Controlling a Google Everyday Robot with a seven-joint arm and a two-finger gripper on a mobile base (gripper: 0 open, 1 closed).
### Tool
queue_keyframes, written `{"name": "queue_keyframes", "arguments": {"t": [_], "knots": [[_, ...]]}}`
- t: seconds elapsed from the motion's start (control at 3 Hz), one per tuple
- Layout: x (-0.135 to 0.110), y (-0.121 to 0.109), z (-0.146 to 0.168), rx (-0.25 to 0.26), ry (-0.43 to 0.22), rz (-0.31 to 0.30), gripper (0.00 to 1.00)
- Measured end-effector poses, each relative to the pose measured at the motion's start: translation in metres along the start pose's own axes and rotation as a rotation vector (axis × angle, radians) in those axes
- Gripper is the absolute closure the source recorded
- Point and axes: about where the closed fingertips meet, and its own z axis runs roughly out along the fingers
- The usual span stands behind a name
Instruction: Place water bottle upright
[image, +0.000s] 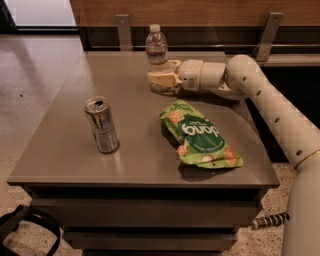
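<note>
The water bottle (156, 50) is clear with a white cap and a pale label band. It stands upright toward the back of the grey table (65, 150). My gripper (162, 73) reaches in from the right, and its cream fingers (160, 79) close around the bottle's lower body. The bottle's base is partly hidden behind the front finger. My white arm (260, 95) stretches across the table's right side.
A silver drink can (101, 125) stands upright at the left front. A green snack bag (200, 135) lies flat in the middle right, just in front of the arm. A wooden wall with metal brackets (122, 30) runs behind the table. A black strap (25, 225) lies on the floor at the lower left.
</note>
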Motion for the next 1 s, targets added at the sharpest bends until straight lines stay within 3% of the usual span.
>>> {"name": "queue_keyframes", "arguments": {"t": [0.67, 1.0], "knots": [[-0.0016, 0.0, -0.0002, 0.0, 0.0, 0.0, 1.0], [-0.0021, 0.0, -0.0001, 0.0, 0.0, 0.0, 0.82]]}}
